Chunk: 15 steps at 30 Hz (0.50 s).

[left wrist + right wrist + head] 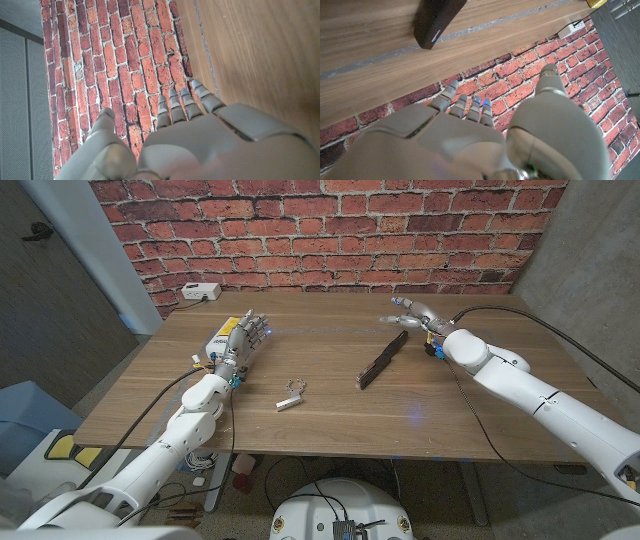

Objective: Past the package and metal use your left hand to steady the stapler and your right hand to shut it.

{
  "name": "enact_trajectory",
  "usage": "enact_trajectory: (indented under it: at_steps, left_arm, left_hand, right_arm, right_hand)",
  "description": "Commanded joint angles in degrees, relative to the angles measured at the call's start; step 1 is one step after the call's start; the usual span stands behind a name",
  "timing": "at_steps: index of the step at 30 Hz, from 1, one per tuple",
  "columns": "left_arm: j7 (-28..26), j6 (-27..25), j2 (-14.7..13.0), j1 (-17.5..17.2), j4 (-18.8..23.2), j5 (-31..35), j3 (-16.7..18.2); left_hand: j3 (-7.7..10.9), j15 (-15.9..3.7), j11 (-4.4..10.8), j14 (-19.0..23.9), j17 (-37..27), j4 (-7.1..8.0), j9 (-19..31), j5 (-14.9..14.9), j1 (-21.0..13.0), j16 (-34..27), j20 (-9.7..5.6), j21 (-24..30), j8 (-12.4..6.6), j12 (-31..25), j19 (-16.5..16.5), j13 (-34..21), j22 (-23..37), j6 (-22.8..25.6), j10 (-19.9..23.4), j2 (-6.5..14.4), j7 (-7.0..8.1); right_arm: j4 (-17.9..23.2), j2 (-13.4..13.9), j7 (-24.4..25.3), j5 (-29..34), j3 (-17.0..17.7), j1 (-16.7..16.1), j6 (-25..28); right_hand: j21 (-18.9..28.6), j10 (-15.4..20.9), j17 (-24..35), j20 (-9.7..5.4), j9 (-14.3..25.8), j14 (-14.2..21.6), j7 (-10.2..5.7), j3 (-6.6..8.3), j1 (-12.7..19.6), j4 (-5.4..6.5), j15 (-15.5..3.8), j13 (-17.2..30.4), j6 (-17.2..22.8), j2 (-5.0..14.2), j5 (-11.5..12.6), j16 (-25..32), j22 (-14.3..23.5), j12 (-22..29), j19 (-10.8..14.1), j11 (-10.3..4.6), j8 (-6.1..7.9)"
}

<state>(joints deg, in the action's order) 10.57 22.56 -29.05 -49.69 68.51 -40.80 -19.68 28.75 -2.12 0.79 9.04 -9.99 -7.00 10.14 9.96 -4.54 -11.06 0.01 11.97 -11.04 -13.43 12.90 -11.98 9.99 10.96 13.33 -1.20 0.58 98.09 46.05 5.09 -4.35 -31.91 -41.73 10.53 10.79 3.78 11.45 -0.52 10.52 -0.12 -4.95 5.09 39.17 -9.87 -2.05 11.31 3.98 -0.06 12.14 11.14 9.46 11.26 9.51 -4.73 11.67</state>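
A long black stapler lies on the wooden table, right of centre, its far end pointing at my right hand. That hand hovers just past the stapler's far end, fingers apart and holding nothing; in the right wrist view the stapler's end lies beyond my right hand, apart from it. My left hand stands at the table's left with its fingers level and holds nothing, over a yellow-and-white package. In the left wrist view my left hand faces the brick wall. A small metal piece lies between the package and the stapler.
A white box sits at the table's far left corner against the brick wall, and the white box also appears in the right wrist view. Cables run along both arms.
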Motion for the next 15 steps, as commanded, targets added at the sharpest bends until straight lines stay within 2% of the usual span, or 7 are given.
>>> enact_trajectory:
  at_steps: [1, 6, 11, 15]
  left_arm:
    - [-0.7, -0.7, 0.3, 0.3, 1.4, 0.7, -0.8]
    - [-1.4, -0.1, 0.9, -0.1, 1.4, 0.2, -0.5]
    - [-1.6, 0.2, 1.2, 0.0, 1.2, 0.5, -0.7]
    - [-1.7, 0.4, 1.4, 0.0, 1.1, 1.0, -1.1]
  left_hand:
    - [-0.31, -0.76, 0.06, 0.8, -0.3, -0.04, 0.2, 0.2, 0.4, -0.4, 0.15, 0.4, -0.27, -0.3, 0.7, -0.1, 0.2, 0.7, 0.8, 0.0, -0.33]
    - [-0.33, -0.69, 0.04, 0.9, -0.3, -0.04, 0.2, 0.3, 0.4, -0.4, 0.23, 0.3, -0.24, -0.3, 0.6, -0.1, 0.2, 0.7, 0.9, 0.0, -0.30]
    - [-0.34, -0.69, 0.01, 1.0, -0.3, -0.05, 0.2, 0.3, 0.4, -0.3, 0.29, 0.2, -0.16, -0.3, 0.4, -0.1, 0.2, 0.6, 0.9, 0.0, -0.22]
    - [-0.34, -0.72, 0.00, 1.0, -0.3, -0.06, 0.2, 0.3, 0.4, -0.3, 0.27, 0.1, -0.11, -0.3, 0.3, -0.1, 0.2, 0.6, 1.0, 0.1, -0.21]
  right_arm:
    - [1.9, 2.1, -1.4, 3.8, -0.3, 0.1, 2.4]
    - [2.5, 2.6, -1.0, 5.5, -0.3, 0.0, 2.9]
    - [2.1, 2.8, -3.6, 6.9, -1.5, 1.6, 3.8]
    - [1.1, 2.6, -4.7, 8.1, -2.3, 2.7, 3.4]
  right_hand:
    - [0.0, 0.6, 0.0, -0.22, 0.3, 0.0, -0.45, 0.24, 0.8, 0.18, -5.94, 0.3, 0.4, -0.01, 0.2, 0.4, 0.2, 0.4, 0.4, -0.20, 0.27]
    - [0.2, 2.4, -0.1, -0.32, 0.4, 0.9, -0.71, 0.56, 1.9, 0.33, -6.42, 0.3, 2.0, 0.13, 0.2, 0.8, 0.2, 1.0, 1.2, -0.53, 0.77]
    - [0.3, 2.4, -0.1, -0.67, 0.4, 1.0, -0.70, 0.66, 2.3, 0.36, -6.46, 0.3, 2.2, 0.16, 0.2, 0.8, 0.2, 1.0, 1.5, -0.61, 0.76]
    - [0.3, 2.2, -0.1, -0.03, 0.4, 1.5, -0.46, 1.10, 3.2, 0.36, -5.99, 0.3, 1.9, 0.62, 0.2, 1.0, 0.2, 0.8, 1.8, -0.39, 0.56]
